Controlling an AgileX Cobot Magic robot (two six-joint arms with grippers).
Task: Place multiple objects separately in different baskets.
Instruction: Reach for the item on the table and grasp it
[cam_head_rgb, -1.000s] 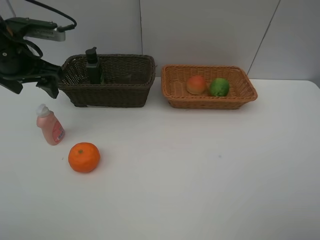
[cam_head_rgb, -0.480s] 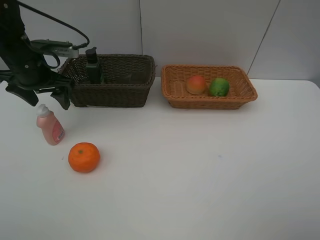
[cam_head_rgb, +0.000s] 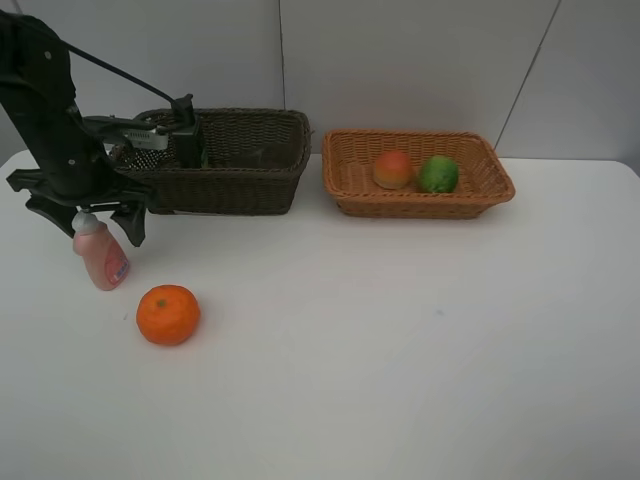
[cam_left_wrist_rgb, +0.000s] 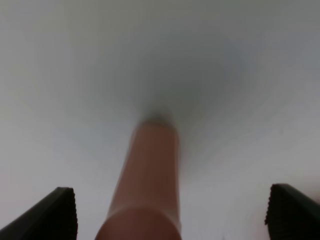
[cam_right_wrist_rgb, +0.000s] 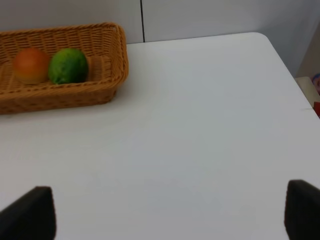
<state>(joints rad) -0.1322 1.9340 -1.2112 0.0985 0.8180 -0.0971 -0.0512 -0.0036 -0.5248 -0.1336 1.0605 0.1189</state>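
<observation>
Left gripper (cam_head_rgb: 90, 221) has swung down from beside the dark basket (cam_head_rgb: 230, 190) in the last second and now hangs over the pink bottle (cam_head_rgb: 102, 258) standing near the orange (cam_head_rgb: 168, 315), jaws spread wide either side of its cap, so that's probably the next grab.

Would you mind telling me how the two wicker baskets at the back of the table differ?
The dark brown basket is deeper; the orange-tan basket is shallower, with flared sides. The dark brown one holds a black-capped bottle; the orange-tan one holds a peach-like fruit and a green fruit. Both are rectangular, woven and stand side by side.
</observation>
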